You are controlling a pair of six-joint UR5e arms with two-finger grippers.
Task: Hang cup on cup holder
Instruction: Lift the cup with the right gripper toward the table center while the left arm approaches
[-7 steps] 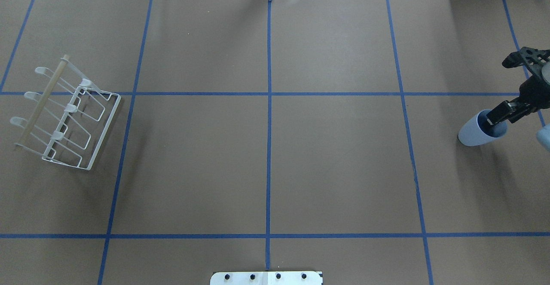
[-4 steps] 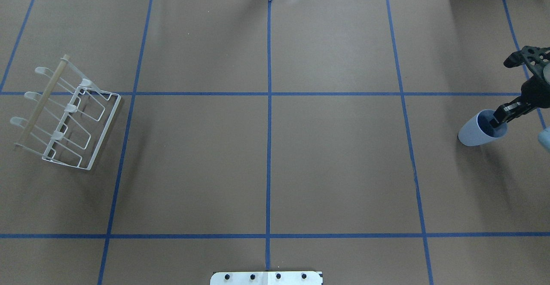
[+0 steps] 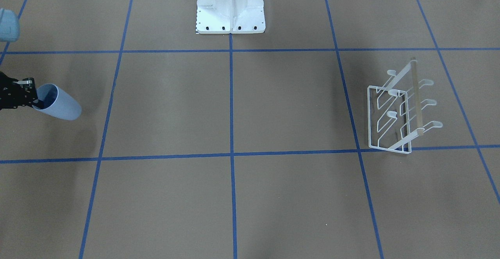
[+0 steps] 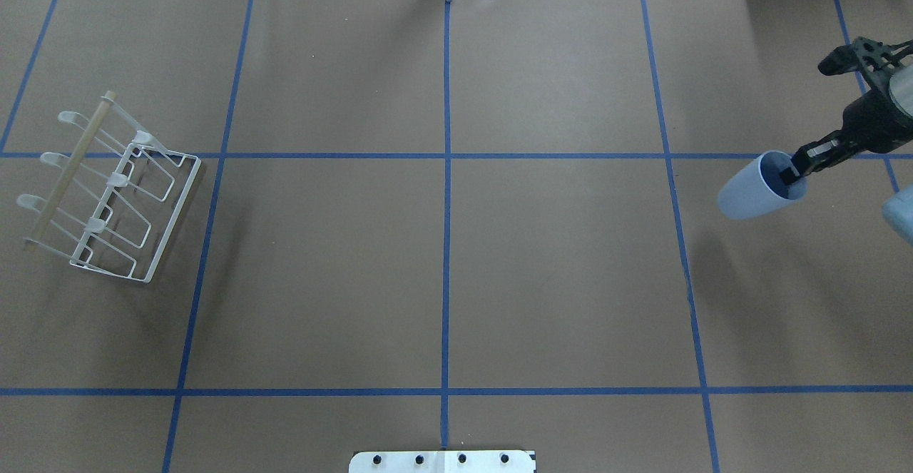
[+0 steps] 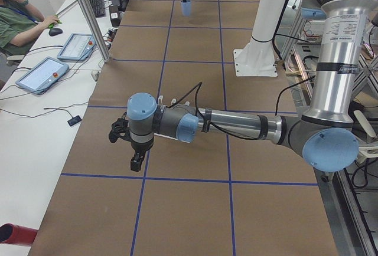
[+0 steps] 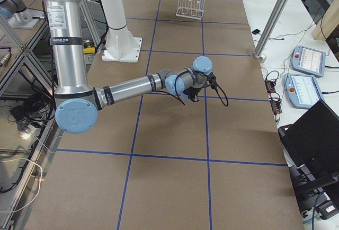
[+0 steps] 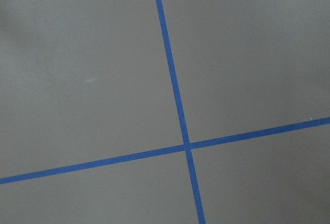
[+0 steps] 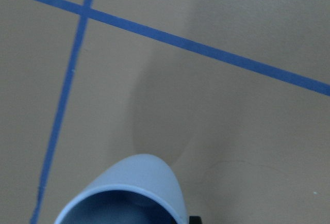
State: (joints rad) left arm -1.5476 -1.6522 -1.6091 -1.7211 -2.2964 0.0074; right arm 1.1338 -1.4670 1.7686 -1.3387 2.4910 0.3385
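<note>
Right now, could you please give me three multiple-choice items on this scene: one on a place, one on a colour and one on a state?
1. Where does the cup holder stand?
A) on the robot's left side of the table
B) on the robot's right side
C) at the centre

2. What colour is the cup?
A) red
B) pale blue
C) green

3. What state is the cup in?
A) hung on a prong
B) standing free and upright
C) tilted, held at its rim by the right gripper

Answers: 1 A, it sits at the left of the overhead view. 2 B, its wall is pale blue. 3 C, the gripper pinches the rim and the cup leans.
</note>
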